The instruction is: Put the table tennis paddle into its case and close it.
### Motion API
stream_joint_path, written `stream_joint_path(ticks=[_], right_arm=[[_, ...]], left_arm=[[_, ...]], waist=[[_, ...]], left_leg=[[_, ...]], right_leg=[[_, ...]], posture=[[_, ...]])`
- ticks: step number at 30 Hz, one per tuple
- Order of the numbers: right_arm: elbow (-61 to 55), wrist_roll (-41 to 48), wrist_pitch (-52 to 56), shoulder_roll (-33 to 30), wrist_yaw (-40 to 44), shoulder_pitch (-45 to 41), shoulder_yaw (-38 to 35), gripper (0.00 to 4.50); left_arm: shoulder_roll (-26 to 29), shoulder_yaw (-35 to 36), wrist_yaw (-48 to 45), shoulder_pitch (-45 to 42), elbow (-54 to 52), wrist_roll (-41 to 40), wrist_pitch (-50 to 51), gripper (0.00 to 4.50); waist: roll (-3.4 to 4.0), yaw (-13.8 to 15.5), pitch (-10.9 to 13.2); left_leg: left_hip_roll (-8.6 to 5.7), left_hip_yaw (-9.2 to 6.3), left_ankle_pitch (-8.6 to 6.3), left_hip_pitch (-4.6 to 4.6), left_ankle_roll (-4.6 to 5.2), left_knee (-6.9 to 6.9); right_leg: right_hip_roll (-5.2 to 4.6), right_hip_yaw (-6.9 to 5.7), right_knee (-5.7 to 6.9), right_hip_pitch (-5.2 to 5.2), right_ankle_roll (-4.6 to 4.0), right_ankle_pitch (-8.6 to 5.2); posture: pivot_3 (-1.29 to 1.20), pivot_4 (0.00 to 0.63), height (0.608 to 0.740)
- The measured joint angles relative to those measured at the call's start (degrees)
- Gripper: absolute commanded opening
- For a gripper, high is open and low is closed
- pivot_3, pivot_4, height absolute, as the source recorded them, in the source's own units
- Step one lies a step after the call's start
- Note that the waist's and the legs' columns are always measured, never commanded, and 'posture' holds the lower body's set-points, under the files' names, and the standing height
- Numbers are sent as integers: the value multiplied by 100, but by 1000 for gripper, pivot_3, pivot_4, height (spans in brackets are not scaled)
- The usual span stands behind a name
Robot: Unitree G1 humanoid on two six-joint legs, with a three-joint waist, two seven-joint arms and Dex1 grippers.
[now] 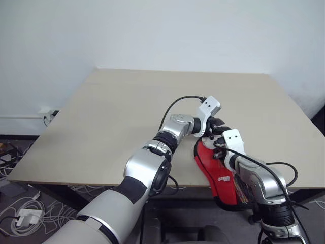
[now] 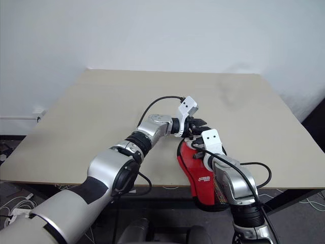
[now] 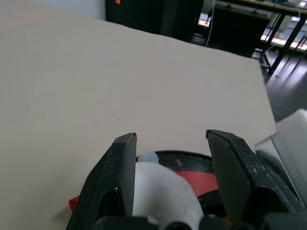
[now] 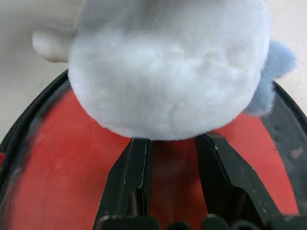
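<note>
The red case with black trim lies at the table's front edge, its near end hanging past the edge. My right gripper is part shut over the case's far, round end; in the right wrist view its fingers straddle a red surface inside a black rim. I cannot tell whether that surface is the table tennis paddle or the case's fabric. A white fluffy ball with a bluish bit sits just beyond them. My left gripper reaches across from the left, open, with the ball low between its fingers.
The beige table stretches wide to the left and back. Cables and a power strip lie on the floor at the left. Dark furniture stands beyond the table's right side.
</note>
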Motion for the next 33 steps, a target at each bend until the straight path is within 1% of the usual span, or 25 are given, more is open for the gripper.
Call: stream_joint_path(ticks=[4, 8, 12, 14, 18, 21, 23, 24, 25, 27, 31, 33], right_arm=[[-230, 0, 87, -341, 189, 6, 340, 1426], [-398, 9, 225, -656, 355, -59, 428, 1426], [-437, 27, 465, -915, 465, -151, 321, 1426], [-422, 26, 632, -1036, 495, -223, 201, 1426], [-373, 21, 822, -1117, 498, -373, -8, 1426], [-333, 22, 841, -1087, 481, -569, -185, 1426], [-270, 20, 813, -1066, 435, -700, -356, 1426], [-245, 20, 792, -1054, 431, -762, -416, 1811], [-196, 21, 768, -1032, 428, -836, -473, 2018], [-71, 20, 715, -1020, 416, -988, -527, 2659], [124, 17, 596, -993, 364, -1231, -553, 4062], [172, 26, 555, -945, 351, -1368, -604, 4062]], left_arm=[[128, 76, -571, 0, -161, -178, 143, 2383], [541, 64, -1416, 40, -644, -299, 334, 2383], [1076, -71, -2249, 448, -1497, -422, 761, 2383], [1322, -216, -2582, 851, -2120, -505, 1081, 2383], [1835, -619, -3094, 1803, -3810, -787, 1969, 2383], [2114, -859, -3198, 2353, -5093, -1078, 2658, 2383], [2161, -1046, -3091, 2730, -5876, -1217, 3017, 2383], [2138, -1131, -3001, 2879, -6093, -1266, 3156, 2426], [2097, -1235, -2838, 3033, -6289, -1288, 3289, 2426], [2002, -1466, -2517, 3260, -6533, -1292, 3466, 2426], [1652, -1769, -1657, 3417, -6564, -1147, 3443, 2426], [1420, -1984, -1192, 3470, -6342, -971, 3269, 2426]], waist=[[2, -4, 1], [9, 0, 1], [14, 37, 3], [19, 37, 7], [39, 16, 21], [44, 6, 25], [45, 17, 24], [45, 28, 24], [45, 30, 24], [45, 31, 25], [48, 33, 25], [48, 39, 25]], left_leg=[[0, 1, 0, 0, 0, 0], [-1, 3, 0, -2, 0, 1], [-3, 4, 0, -5, 1, 5], [-3, 6, 0, -10, 1, 7], [-1, 7, 1, -15, 1, 5], [-1, 6, 2, -16, 2, 8], [-2, 6, 2, -13, 3, 12], [-1, 6, 2, -13, 3, 15], [-1, 5, 2, -13, 3, 17], [-1, 5, 2, -13, 4, 23], [-2, 5, 2, -14, 5, 24], [-2, 5, 2, -14, 5, 25]], right_leg=[[0, 2, 0, -2, 0, 0], [-2, 2, -1, -2, -2, 0], [-7, 2, -1, -1, -10, 5], [-7, 2, 0, -4, -16, 9], [-1, 7, 4, -14, -16, 10], [0, 7, 4, -12, -16, 10], [-1, 7, 3, -5, -15, 10], [0, 7, 3, -5, -15, 10], [0, 7, 5, -4, -15, 10], [1, 7, 9, -5, -14, 9], [1, 8, 9, -5, -13, 9], [2, 8, 8, -5, -13, 9]], posture=[[0, 0, 715], [0, 0, 715], [0, 0, 715], [0, 0, 715], [0, 0, 715], [0, 0, 715], [0, 0, 715], [0, 0, 715], [0, 0, 715], [0, 0, 715], [0, 0, 715], [0, 0, 715]])
